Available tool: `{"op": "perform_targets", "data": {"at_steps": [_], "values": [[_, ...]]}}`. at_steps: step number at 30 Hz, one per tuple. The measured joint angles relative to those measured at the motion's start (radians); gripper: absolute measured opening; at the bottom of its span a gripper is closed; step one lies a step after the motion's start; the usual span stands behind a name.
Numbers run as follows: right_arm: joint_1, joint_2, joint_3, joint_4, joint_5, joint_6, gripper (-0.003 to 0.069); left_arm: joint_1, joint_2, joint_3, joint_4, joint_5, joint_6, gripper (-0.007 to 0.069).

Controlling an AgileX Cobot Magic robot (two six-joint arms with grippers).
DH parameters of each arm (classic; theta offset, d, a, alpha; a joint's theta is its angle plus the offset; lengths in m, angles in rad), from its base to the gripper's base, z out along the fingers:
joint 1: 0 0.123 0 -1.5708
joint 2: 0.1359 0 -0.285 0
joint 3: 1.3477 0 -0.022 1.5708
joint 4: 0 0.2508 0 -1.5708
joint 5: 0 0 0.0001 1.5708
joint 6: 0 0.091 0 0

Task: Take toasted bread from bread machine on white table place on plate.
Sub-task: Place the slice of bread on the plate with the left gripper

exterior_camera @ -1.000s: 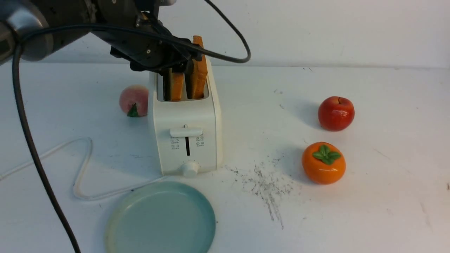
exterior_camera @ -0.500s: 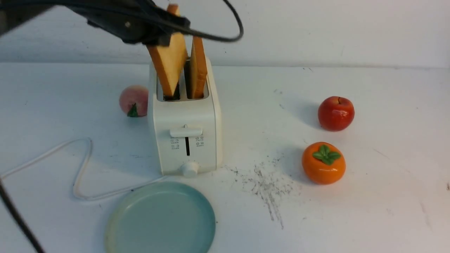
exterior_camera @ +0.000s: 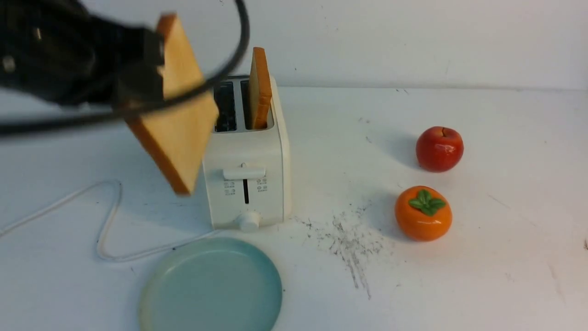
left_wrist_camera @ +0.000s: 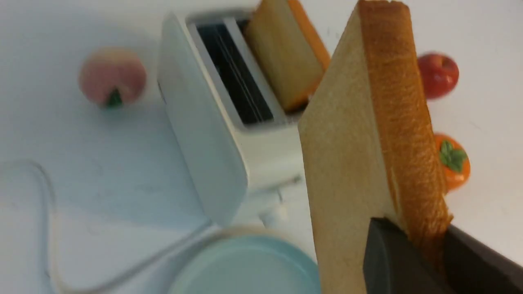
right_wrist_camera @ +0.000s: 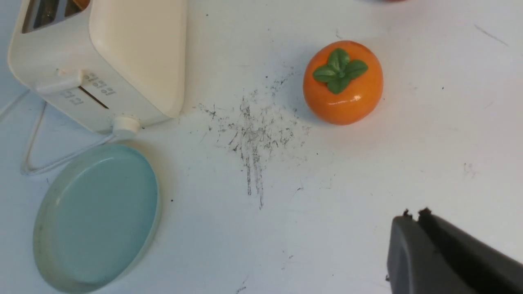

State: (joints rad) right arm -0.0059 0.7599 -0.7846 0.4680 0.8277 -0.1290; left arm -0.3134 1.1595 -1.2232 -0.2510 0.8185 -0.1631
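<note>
You are looking at a broad white flat table [exterior_camera: 482, 285] that is carrying six things. A cream-white boxy two-slot toaster [exterior_camera: 245, 184] is standing upright left of the middle, its lever facing you. A round pale blue-green plate [exterior_camera: 211, 285] is lying just in front of it, near the front edge. A thin white cord [exterior_camera: 108, 215] is looping across the surface to the left of both. A pinkish round peach [left_wrist_camera: 112, 77] is sitting beside the toaster's left side. Well to the right, a glossy red apple [exterior_camera: 439, 148] is sitting behind a glossy orange persimmon with a green leaf cap [exterior_camera: 423, 213]. A patch of dark grey scratch marks [exterior_camera: 349, 243] is showing between toaster and persimmon.
</note>
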Motion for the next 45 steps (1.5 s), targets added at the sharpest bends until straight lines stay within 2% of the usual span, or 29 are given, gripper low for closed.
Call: {"op": "perform_targets", "data": {"at_steps": [3, 7, 11, 14, 17, 22, 24, 26, 31, 34, 37, 40, 42, 44, 45], "values": [[0.000, 0.000, 0.000, 0.013, 0.000, 0.000, 0.0031, 0.000, -0.036, 0.254, -0.168, -0.123, 0.023, 0.0070], [0.000, 0.000, 0.000, 0.018, 0.000, 0.000, 0.0033, 0.000, -0.024, 0.458, -0.374, -0.265, 0.168, 0.0070], [0.000, 0.000, 0.000, 0.018, -0.001, 0.000, 0.0033, 0.000, 0.005, 0.534, -0.505, -0.348, 0.298, 0.0070], [0.000, 0.000, 0.000, 0.018, -0.003, 0.000, 0.0033, 0.000, 0.068, 0.556, -0.612, -0.398, 0.439, 0.0070], [0.000, 0.000, 0.000, 0.018, -0.003, 0.000, 0.0033, 0.000, 0.131, 0.556, -0.671, -0.420, 0.517, 0.0070], [0.000, 0.000, 0.000, 0.020, -0.003, 0.000, 0.0033, 0.000, 0.210, 0.556, -0.689, -0.428, 0.536, 0.0082], [0.000, 0.000, 0.000, 0.028, -0.003, 0.000, 0.0034, 0.000, 0.227, 0.556, -0.692, -0.433, 0.540, 0.0112], [0.000, 0.000, 0.000, 0.048, -0.003, -0.010, 0.0036, 0.000, 0.243, 0.556, -0.685, -0.434, 0.543, 0.0202], [0.000, 0.005, -0.033, 0.067, 0.016, -0.070, 0.0041, 0.000, 0.242, 0.556, -0.592, -0.426, 0.541, 0.0393], [0.000, 0.023, -0.088, 0.078, 0.065, -0.078, 0.0041, 0.000, 0.218, 0.556, -0.471, -0.402, 0.486, 0.0434], [0.000, 0.067, -0.180, 0.098, 0.130, -0.080, 0.0041, 0.000, 0.175, 0.556, -0.258, -0.346, 0.316, 0.0432], [0.000, 0.118, -0.240, 0.130, 0.165, -0.111, 0.0041, 0.000, 0.128, 0.556, -0.003, -0.269, 0.087, 0.0396], [0.001, 0.158, -0.255, 0.181, 0.169, -0.155, 0.0032, 0.000, 0.086, 0.556, 0.183, -0.189, -0.120, 0.0348], [0.017, 0.204, -0.258, 0.244, 0.163, -0.203, 0.0016, 0.000, 0.045, 0.556, 0.320, -0.129, -0.288, 0.0295], [0.021, 0.204, -0.258, 0.244, 0.162, -0.209, 0.0014, 0.000, 0.045, 0.556, 0.333, -0.123, -0.305, 0.0288]]}}
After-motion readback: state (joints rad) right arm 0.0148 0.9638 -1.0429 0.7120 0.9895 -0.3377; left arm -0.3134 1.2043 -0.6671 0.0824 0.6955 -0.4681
